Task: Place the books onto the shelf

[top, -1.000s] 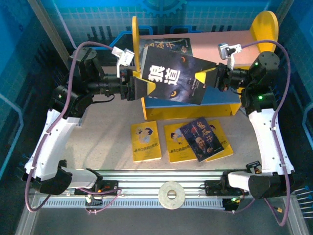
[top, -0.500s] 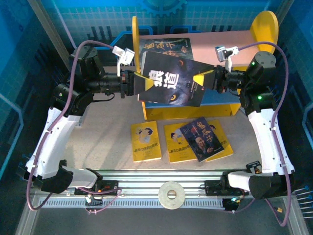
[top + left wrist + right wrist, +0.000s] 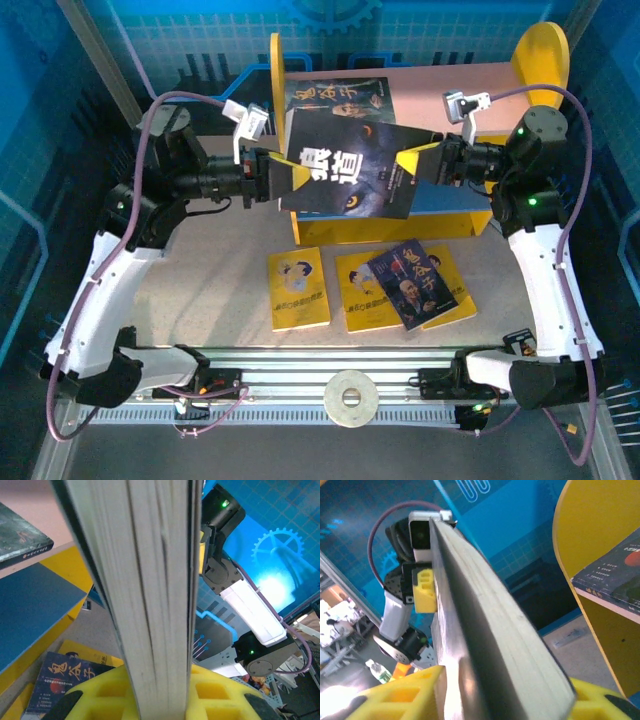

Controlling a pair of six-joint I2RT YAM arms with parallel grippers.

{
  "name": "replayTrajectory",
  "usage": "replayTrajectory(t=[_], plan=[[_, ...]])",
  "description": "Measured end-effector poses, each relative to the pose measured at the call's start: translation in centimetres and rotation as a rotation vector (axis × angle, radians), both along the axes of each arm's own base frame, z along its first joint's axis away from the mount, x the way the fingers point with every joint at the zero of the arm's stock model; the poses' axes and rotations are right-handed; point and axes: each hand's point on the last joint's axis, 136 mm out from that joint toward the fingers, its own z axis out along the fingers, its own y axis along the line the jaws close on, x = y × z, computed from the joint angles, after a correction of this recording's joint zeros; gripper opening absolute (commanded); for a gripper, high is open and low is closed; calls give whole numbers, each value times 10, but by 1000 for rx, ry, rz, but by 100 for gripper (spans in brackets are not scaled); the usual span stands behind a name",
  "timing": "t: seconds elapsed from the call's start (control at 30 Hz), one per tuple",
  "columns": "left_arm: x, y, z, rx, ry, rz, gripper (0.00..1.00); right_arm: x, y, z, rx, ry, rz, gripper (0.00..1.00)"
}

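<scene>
Dark-covered and tilted, the wolf book [image 3: 345, 172] hangs in front of the shelf [image 3: 450, 85] in the overhead view, with its white characters 狼道 legible above a wolf's eye. The left gripper [image 3: 270, 178] is clamped tight on the book's left edge. The right gripper [image 3: 418, 162] sits at its right corner, and I cannot tell whether those jaws press the cover or stand slack. A second dark book [image 3: 335, 100] lies flat on the pink upper board, just behind the held one's top edge. Nearer the arm bases, yellow cartoon books [image 3: 298, 290] lie on the table [image 3: 200, 290], and a portrait book [image 3: 412, 283] titled 鬼谷子 lies askew over two of them. Open tabletop separates this row from the shelf's foot.

From the left wrist, the wolf book's page edges [image 3: 150, 590] rise up mid-frame, pinched between yellow foam pads [image 3: 105, 695]. The blue lower board [image 3: 35, 605] is at left, with the 鬼谷子 cover [image 3: 65, 680] below it.

From the right wrist, the page edge [image 3: 490, 620] slants away from the yellow pads [image 3: 400, 695]. The shelf's yellow side panel [image 3: 600, 525] is close at right.
</scene>
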Motion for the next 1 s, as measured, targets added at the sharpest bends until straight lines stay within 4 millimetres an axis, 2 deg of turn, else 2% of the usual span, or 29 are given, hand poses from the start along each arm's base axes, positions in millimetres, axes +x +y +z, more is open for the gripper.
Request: replayTrajectory(t=[0.13, 0.27, 0.43, 0.57, 0.7, 0.8, 1.0], plan=[[-6, 5, 15, -31, -63, 13, 0, -2, -1, 1, 8, 2, -27, 70], [-9, 7, 25, -54, -96, 21, 0, -1, -2, -4, 16, 26, -43, 74], [-3, 7, 25, -62, -109, 46, 0, 4, -1, -15, 30, 66, -49, 72], [0, 8, 24, -65, -113, 65, 0, 2, 6, -19, 36, 93, -26, 66], [0, 10, 26, -68, -123, 77, 0, -6, 17, -17, 41, 87, 13, 54], [-1, 12, 29, -72, -135, 90, 0, -11, 23, -15, 43, 78, 35, 34], [2, 16, 27, -65, -132, 125, 0, -17, 28, -10, 46, 50, 60, 12]])
